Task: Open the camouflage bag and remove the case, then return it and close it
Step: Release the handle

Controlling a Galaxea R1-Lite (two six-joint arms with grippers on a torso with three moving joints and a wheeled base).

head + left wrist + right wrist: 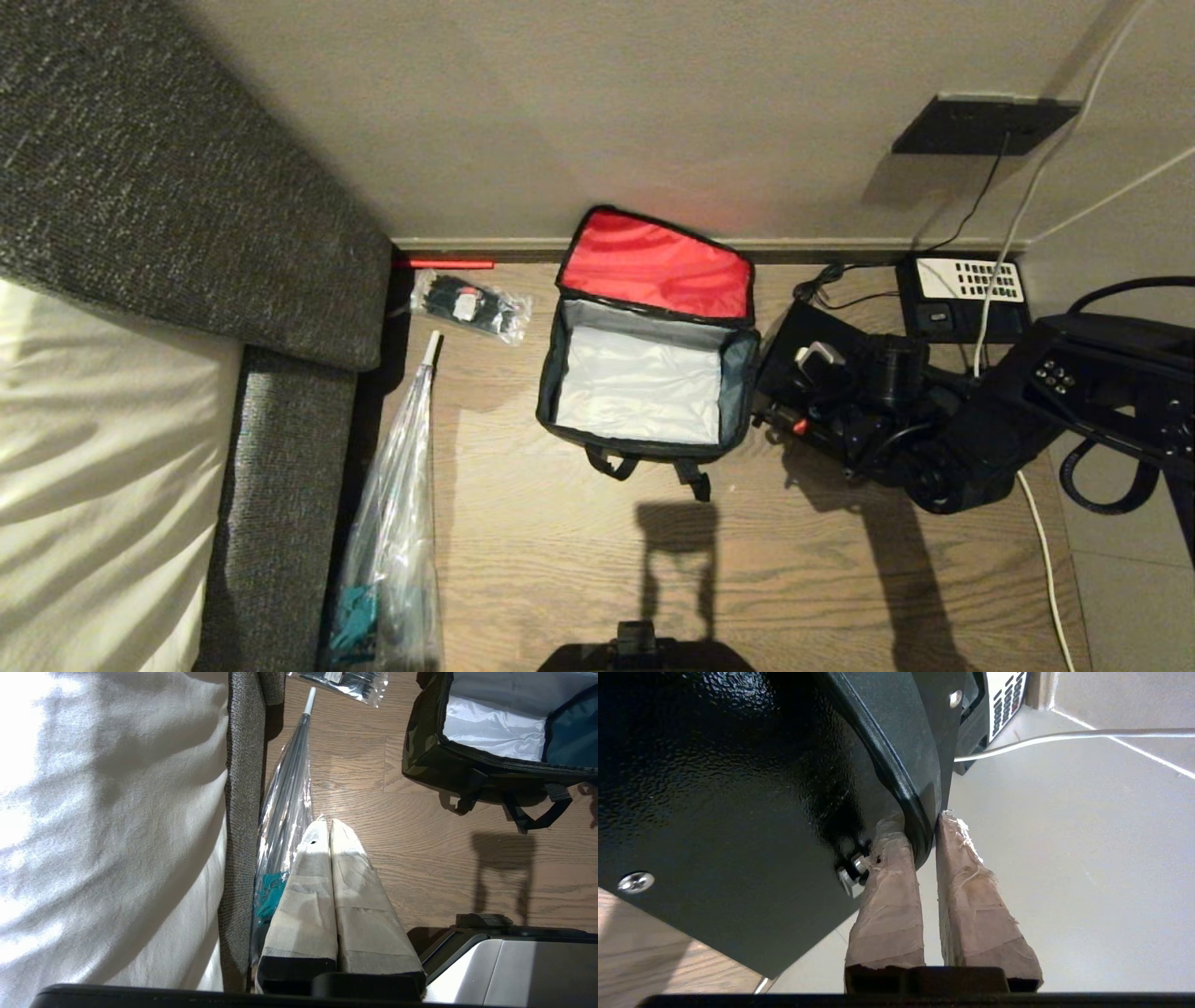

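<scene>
Your right claw (927, 826) pinches the case (738, 788) by its handle at three o'clock of the open bag (644, 373) (emptied), ready to return it; your left claw (327, 826) rests closed.

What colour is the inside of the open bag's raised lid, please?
Bright red; the camouflage bag's lid lining shows best in the head view.

- Head view looks steeply down at the open camouflage bag (647, 373) on the floor.
- Left wrist view shares it (490, 742), nearer.
- Right wrist view sits close against the case (738, 788).
</scene>
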